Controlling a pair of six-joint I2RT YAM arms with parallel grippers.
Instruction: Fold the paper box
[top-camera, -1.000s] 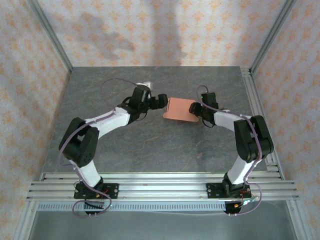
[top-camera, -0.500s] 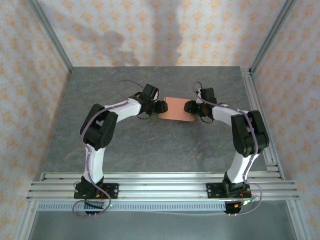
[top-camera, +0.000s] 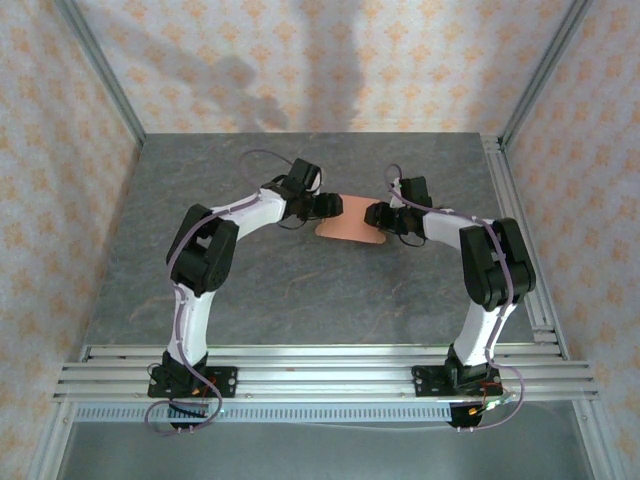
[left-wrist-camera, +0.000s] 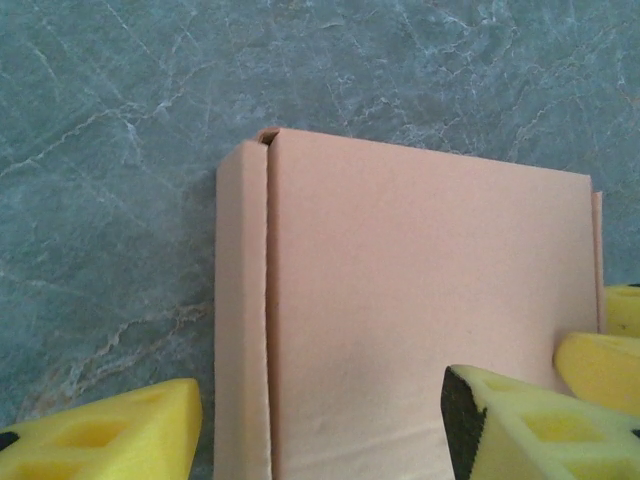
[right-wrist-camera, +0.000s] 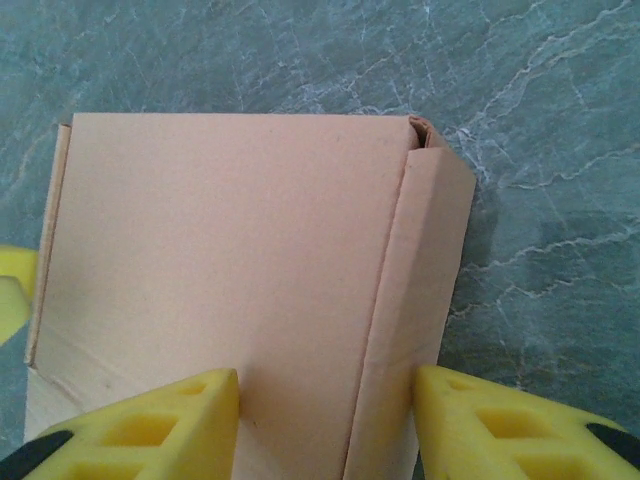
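**Salmon box flat on the table, both grippers astride its edge**

The paper box (top-camera: 350, 224) lies flat on the grey marbled table (top-camera: 300, 285), directly between the two grippers and partly beneath them. From above it is a small salmon patch, and the gripper heads cover parts of its left and right sides.

In the left wrist view the broad top panel runs ahead of the fingers, with a narrow folded strip (left-wrist-camera: 240, 320) along one side and a slightly lifted corner at the strip's far end. The box's near end is cut off by the bottom of the frame. Yellow foam (left-wrist-camera: 605, 355) at the right border is also cut off, and what it belongs to cannot be told.

The left gripper (left-wrist-camera: 322, 385) stands partly open. One finger (left-wrist-camera: 110, 430) sits just outside the strip, and the other (left-wrist-camera: 540, 420) lies over the panel. Whether either presses the card is unclear.

The right gripper (right-wrist-camera: 328, 375) is also partly open, astride a tilted side flap (right-wrist-camera: 420, 270). One finger (right-wrist-camera: 150, 425) is over the panel, and the other (right-wrist-camera: 500, 430) is at the flap's outer face. Panel shows between the flap and the inner finger, so the flap is not pinched.
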